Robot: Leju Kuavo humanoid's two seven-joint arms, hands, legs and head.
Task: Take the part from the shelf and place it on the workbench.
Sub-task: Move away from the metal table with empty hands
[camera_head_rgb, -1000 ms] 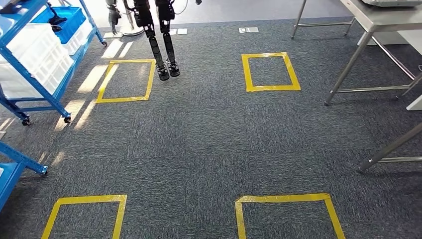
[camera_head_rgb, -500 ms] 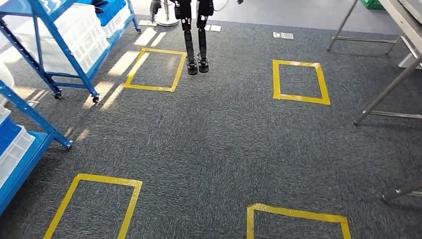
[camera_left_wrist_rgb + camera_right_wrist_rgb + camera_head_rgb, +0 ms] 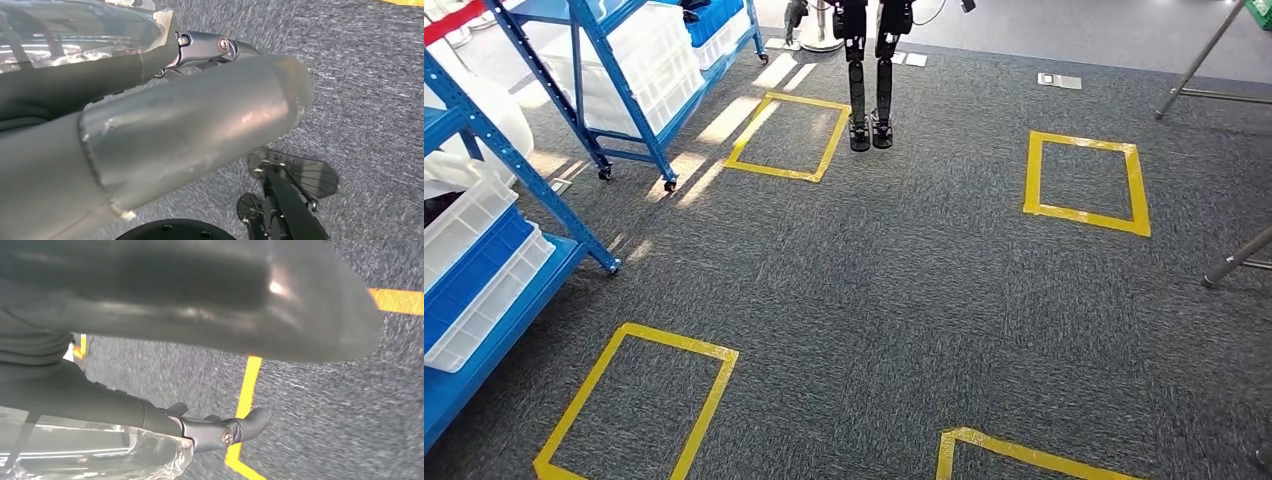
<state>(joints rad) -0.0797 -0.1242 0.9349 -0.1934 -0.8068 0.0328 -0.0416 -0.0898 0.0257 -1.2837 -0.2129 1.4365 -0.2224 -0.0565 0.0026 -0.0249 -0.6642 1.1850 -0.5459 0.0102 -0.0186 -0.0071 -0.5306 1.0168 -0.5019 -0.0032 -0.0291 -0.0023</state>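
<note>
— Two questions. Left robot hand (image 3: 190, 115): fingers apart or together?
— Cannot tell. Same for the right robot hand (image 3: 200, 300). Both hang over carpet (image 3: 904, 270).
— The part?
— Shelf (image 3: 521, 160), upper left, carries white bins (image 3: 654, 60). Whether any holds the part, I cannot tell.

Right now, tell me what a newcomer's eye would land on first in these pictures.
Yellow tape squares stand out against the dark grey carpet, marked off in several spots across the floor. To the left, blue shelf racks hold white bins. At the far end, another robot's black legs stand beside one square.
</note>
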